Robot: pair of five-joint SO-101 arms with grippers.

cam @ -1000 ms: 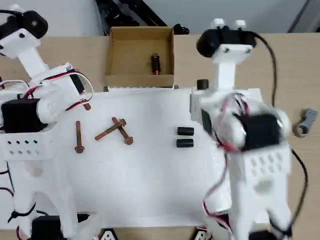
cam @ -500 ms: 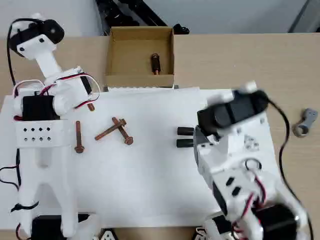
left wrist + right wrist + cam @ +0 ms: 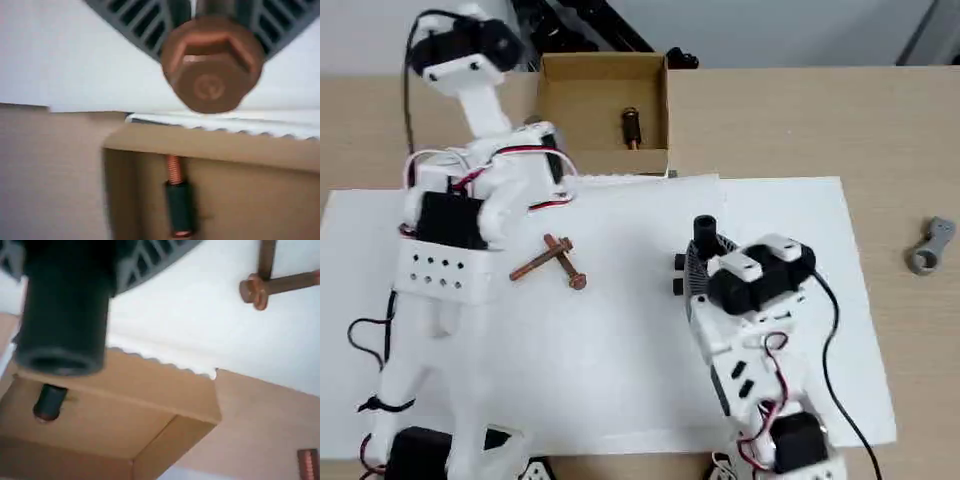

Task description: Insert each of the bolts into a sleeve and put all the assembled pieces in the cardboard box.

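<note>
Left jaws: clamped on the shank of a copper bolt (image 3: 212, 70), with dark ribbed pads on either side of it. Its hex head sticks out past the tips toward the cardboard box (image 3: 600, 160).
Held bolt: in the air over the far edge of the white sheet (image 3: 620, 360), just short of the box's near wall.
Right jaws: closed around a black sleeve (image 3: 704, 229). The sleeve stands out beyond the tips with its open end turned toward the box.
Held sleeve: over the white sheet, right of centre and well apart from the box and the held bolt.
Cardboard box: open-topped, on the tabletop (image 3: 800, 120) at the far side. Its near wall meets the far edge of the white sheet.
Assembled piece (image 3: 631, 127): one bolt already seated in a sleeve, lying on the box floor towards the right wall. Its threaded copper end shows beyond the black sleeve.
Crossed bolts (image 3: 557, 259): two copper bolts lying one over the other on the white sheet, between the two arms. One hex head rests at the near right end of the pair.
Loose sleeves (image 3: 679, 263): two short black sleeves side by side on the white sheet, just beside the right jaws and partly hidden by them.
White sheet: flat on the tabletop, carrying the loose bolts and sleeves.
Grey part (image 3: 930, 245): a small grey piece with a ring at one end, on the bare tabletop off the right edge of the sheet, well away from everything else.
</note>
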